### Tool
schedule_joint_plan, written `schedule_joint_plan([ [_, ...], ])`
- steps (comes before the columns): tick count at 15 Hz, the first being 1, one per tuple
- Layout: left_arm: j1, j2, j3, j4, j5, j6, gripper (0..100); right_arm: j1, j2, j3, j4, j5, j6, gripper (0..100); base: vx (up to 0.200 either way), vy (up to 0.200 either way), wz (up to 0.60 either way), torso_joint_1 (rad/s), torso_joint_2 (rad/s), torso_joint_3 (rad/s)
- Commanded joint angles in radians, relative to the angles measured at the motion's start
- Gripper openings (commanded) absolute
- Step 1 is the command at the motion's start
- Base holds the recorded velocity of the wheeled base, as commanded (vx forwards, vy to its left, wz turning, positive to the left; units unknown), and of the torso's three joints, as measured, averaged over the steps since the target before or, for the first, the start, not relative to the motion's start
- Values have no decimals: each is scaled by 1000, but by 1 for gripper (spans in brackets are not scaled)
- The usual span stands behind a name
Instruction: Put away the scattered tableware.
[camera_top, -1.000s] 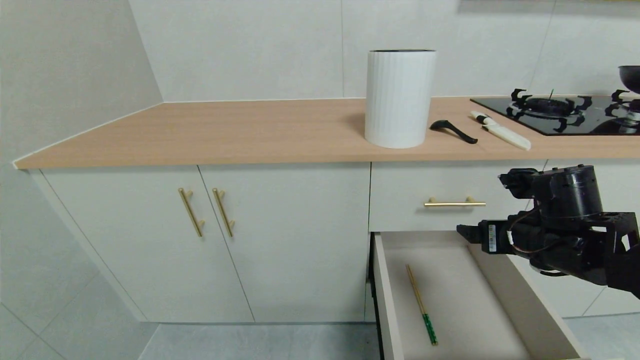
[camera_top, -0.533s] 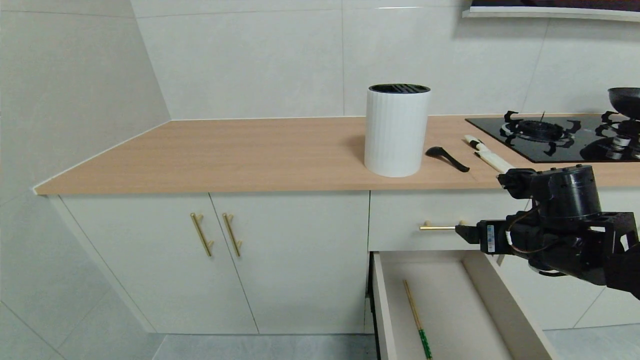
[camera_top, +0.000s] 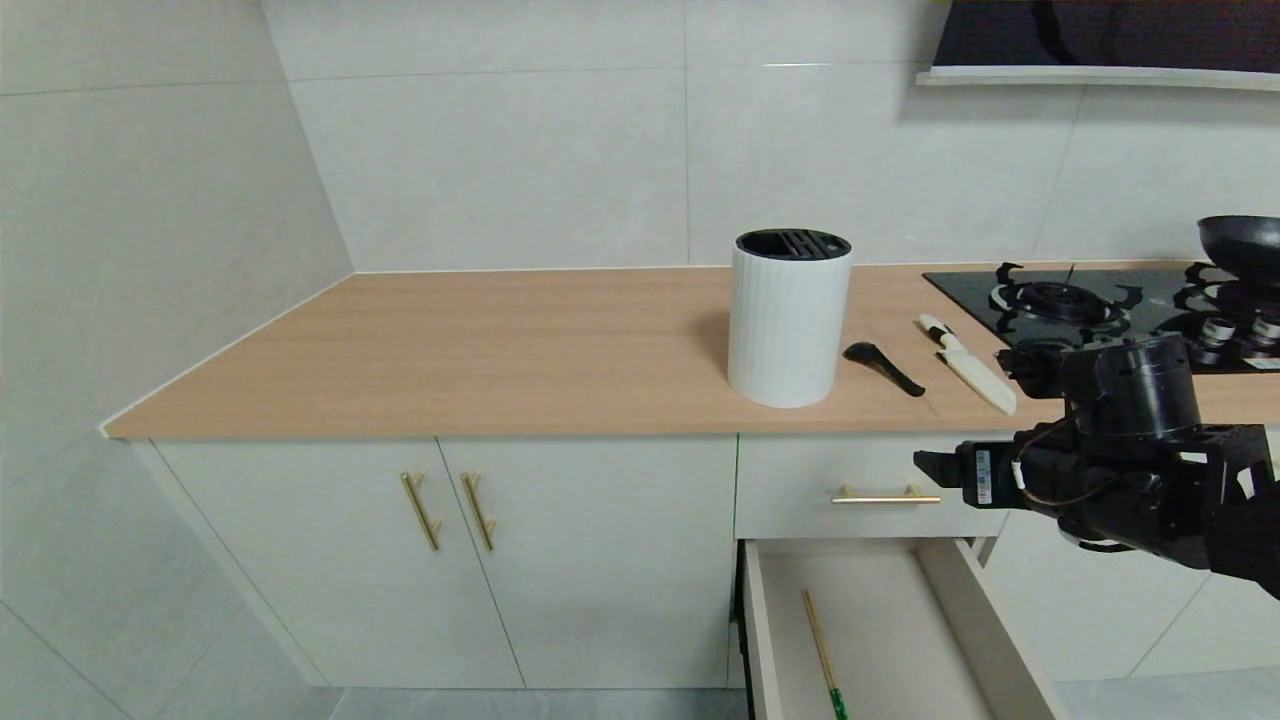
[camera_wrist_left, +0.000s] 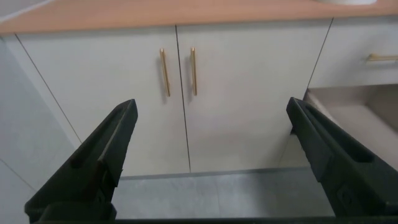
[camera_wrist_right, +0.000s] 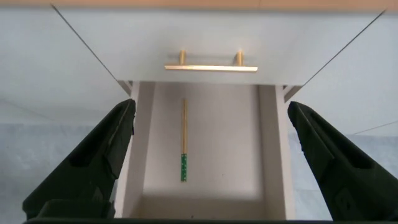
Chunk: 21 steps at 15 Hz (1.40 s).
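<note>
Presently, right gripper (camera_wrist_right: 210, 109) and left gripper (camera_wrist_left: 211, 106) both spread and empty; chopsticks (camera_top: 820, 640) in open drawer (camera_top: 762, 630), spoon (camera_top: 882, 366) and knife (camera_top: 968, 365) loose on counter (camera_top: 500, 350); likely risk: flat-lying knife slipping from a shallow pinch.

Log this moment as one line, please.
drawer open | chopsticks inside | spoon, knife on counter | both jaws open, empty

Spread claw (camera_wrist_left: 211, 107), cabinet doors (camera_wrist_left: 249, 81), pulled-out drawer (camera_wrist_left: 356, 104)
</note>
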Motion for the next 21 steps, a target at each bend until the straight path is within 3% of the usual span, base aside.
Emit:
schedule_joint_plan([
  [1, 0, 0, 0, 1, 0, 0, 100, 0, 5, -3, -1, 0, 0, 100, 0, 0, 0, 237, -510, -286],
  [5, 0, 0, -1, 0, 0, 0, 100, -1, 25, -38, -6, 11, -37, 100, 0, 0, 0, 69, -149, -84],
  [10, 0, 0, 0, 0, 0, 0, 100, -41, 152, -187, -16, 14, -83, 100, 0, 0, 0, 0, 0, 0],
  [15, 0, 0, 0, 0, 0, 0, 100, -174, 415, -440, -170, 210, -229, 100, 0, 0, 0, 0, 0, 0],
  [18, 0, 0, 0, 1, 0, 0, 100, -219, 545, -612, -183, 295, -267, 100, 0, 0, 0, 0, 0, 0],
  [21, 0, 0, 0, 0, 0, 0, 100, -260, 536, -608, -177, 402, -267, 100, 0, 0, 0, 0, 0, 0],
])
